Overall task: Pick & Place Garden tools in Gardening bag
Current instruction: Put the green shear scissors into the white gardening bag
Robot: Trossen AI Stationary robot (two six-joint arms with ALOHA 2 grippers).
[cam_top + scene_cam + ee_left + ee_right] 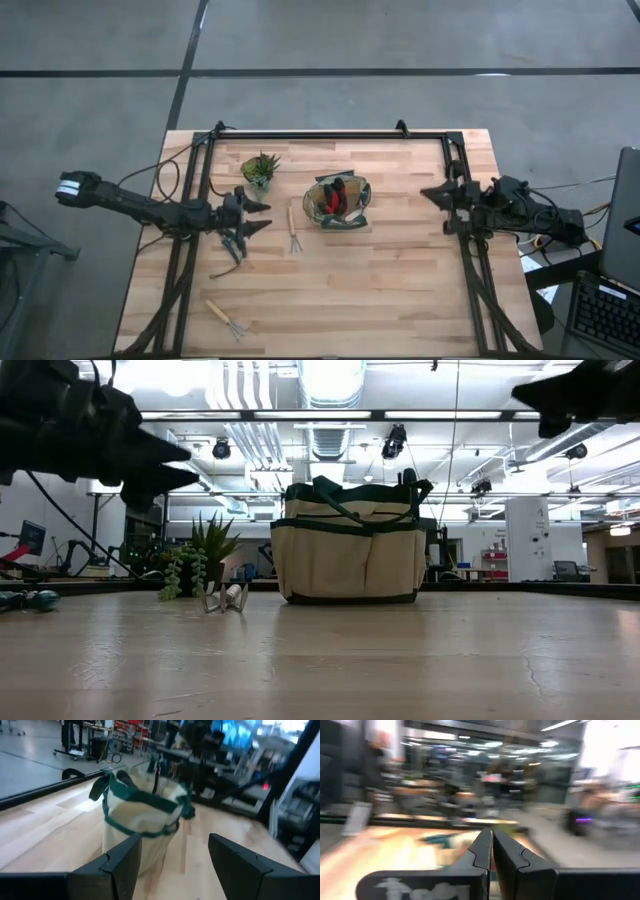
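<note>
The left gripper [262,217] hangs above the table left of centre in the high view, its two fingers [116,865] spread wide with nothing between them, tips aimed toward the gardening bag [338,202]. Just below it in that view lie the pruning shears [236,246], dark-handled, their long axis running roughly up and down the frame with a slight tilt. A little right of the gripper a wooden-handled fork [292,229] lies on the boards, long axis nearly vertical in the frame, handle toward the top, tines toward the bottom. Beyond it the bag stands upright at the frame's centre, mouth open upward, with red and black showing inside it. Above the left gripper, a small spiky plant [260,169] stands near the table's [400,290] far edge. The second fork [226,318] lies at the lower left, angled, handle toward upper left and tines toward lower right. The right gripper [430,193] is moving at the right of the frame, fingers [475,852] pressed together and pointing left.
</note>
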